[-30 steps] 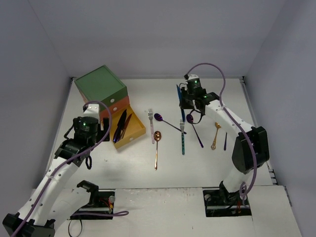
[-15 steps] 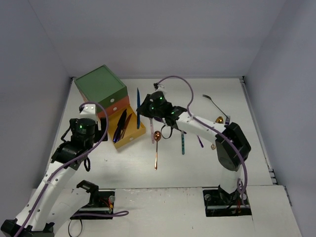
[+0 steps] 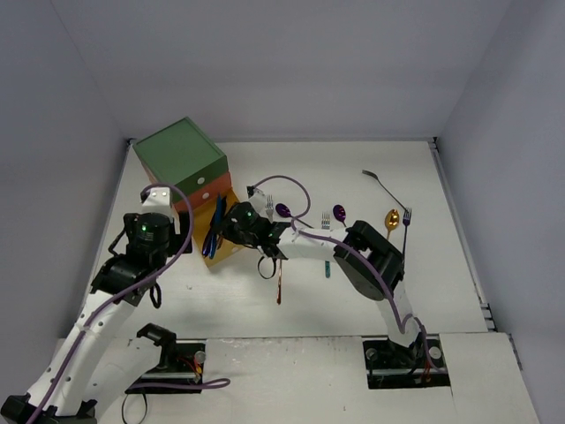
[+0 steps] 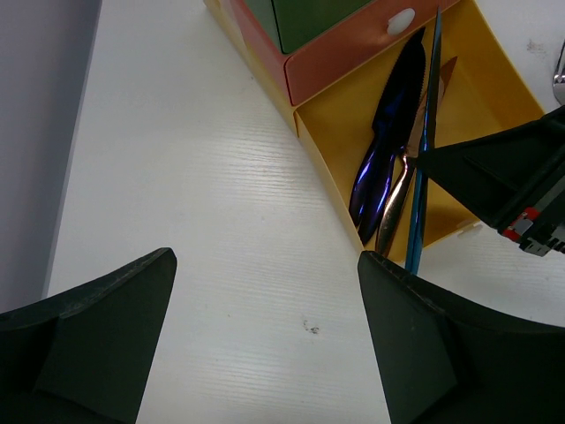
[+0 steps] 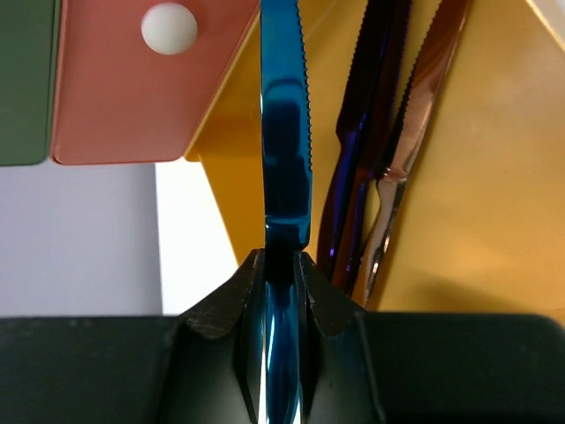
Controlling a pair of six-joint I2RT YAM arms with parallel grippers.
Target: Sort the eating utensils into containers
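At the far left, the left gripper [image 4: 265,261] hangs over bare table [image 4: 203,221] with its fingers spread wide and nothing between them, aimed toward the chest. The green-topped chest [image 3: 179,150] stands in the back left corner. Its orange-red drawer [image 5: 115,88] is closed, and the white knob [image 5: 169,27] on that drawer shows. Below it, the yellow drawer [image 4: 494,79] is pulled out. Inside lie two purple knives [image 4: 388,132] and a copper knife [image 4: 397,194], side by side and touching along their length. Just to their right, the blue knife [image 5: 284,132] is held on edge over the open drawer, with its serrated side turned toward the other three knives and its tip pointing at the knob. Whether it touches the drawer floor cannot be told. The right gripper [image 5: 284,265] is clenched on its handle, and the arm reaches leftward across the table. Further right, more utensils lie on the table: a pale fork [image 3: 269,205], a purple spoon [image 3: 282,210], a copper spoon [image 3: 280,287], a teal fork [image 3: 327,268], a second purple spoon [image 3: 339,213], a gold spoon [image 3: 391,217], a dark fork [image 3: 407,219] and, behind these, a silver utensil [image 3: 378,181].
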